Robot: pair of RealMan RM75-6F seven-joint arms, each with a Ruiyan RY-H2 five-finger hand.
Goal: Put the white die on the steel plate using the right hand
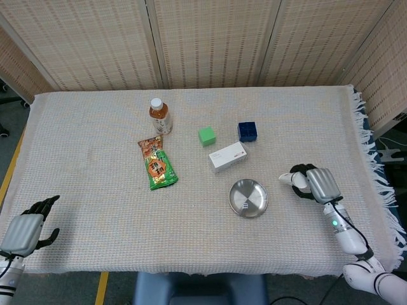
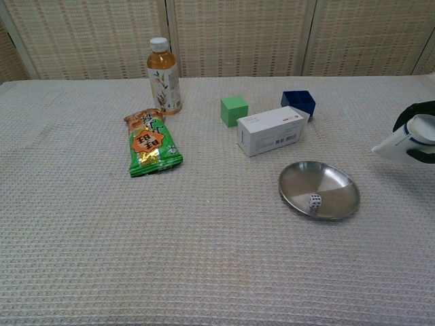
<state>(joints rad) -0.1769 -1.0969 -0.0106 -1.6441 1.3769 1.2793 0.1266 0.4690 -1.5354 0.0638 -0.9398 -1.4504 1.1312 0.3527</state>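
Observation:
The white die (image 2: 314, 200) lies inside the round steel plate (image 2: 334, 180), near its front edge; in the head view the die (image 1: 247, 205) is a small pale speck on the plate (image 1: 238, 190). My right hand (image 1: 314, 183) hovers to the right of the plate, apart from it, with its fingers loosely curved and a white cup in them. The chest view catches the same hand (image 2: 414, 136) at the right edge of the picture. My left hand (image 1: 24, 227) hovers at the front left corner of the table, its fingers spread and holding nothing.
Behind the plate lie a white box (image 2: 270, 130), a green cube (image 2: 234, 109) and a blue cube (image 2: 298, 102). A tea bottle (image 2: 164, 76) and a green snack packet (image 2: 150, 145) sit to the left. The tablecloth's fringed edge (image 1: 375, 165) runs along the right.

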